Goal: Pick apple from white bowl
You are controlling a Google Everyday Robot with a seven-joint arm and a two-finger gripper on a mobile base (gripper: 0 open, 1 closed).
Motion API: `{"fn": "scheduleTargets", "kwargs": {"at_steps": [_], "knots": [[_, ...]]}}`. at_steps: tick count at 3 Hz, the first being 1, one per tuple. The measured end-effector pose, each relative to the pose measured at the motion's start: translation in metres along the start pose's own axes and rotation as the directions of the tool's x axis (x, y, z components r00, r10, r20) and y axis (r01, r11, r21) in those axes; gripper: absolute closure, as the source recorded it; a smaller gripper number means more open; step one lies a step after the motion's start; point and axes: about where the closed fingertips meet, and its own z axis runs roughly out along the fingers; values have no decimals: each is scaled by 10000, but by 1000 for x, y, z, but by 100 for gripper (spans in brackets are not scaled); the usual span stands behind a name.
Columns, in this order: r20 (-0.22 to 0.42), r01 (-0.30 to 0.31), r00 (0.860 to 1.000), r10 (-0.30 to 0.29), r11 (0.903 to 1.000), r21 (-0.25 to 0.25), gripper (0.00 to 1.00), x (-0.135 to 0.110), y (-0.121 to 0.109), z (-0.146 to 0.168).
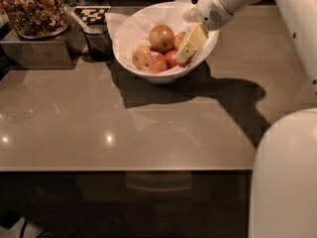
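The apple [162, 37], large, round and brownish red with a dark stem dimple, sits on top of smaller redder apples [148, 61] in the white bowl [124, 43], which is lined with crumpled white paper. My gripper [187, 49] reaches down into the right side of the bowl, its pale yellow finger [192, 42] just right of the apple and over a red apple. It holds nothing that I can see.
A clear glass jar of brown nuts [32, 11] stands on a grey box at the back left. A dark cup [99, 42] and a checkered marker [93, 15] sit left of the bowl. The brown counter's front edge [124, 168] runs below. My white base [285, 177] is at the lower right.
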Motion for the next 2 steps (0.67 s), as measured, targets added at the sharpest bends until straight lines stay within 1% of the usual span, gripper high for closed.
{"fn": "scheduleTargets", "kwargs": {"at_steps": [1, 2], "knots": [[105, 163, 9998, -162, 9998, -104, 0, -3, -13, 9], [145, 182, 9997, -181, 9998, -47, 19, -4, -15, 8]]}}
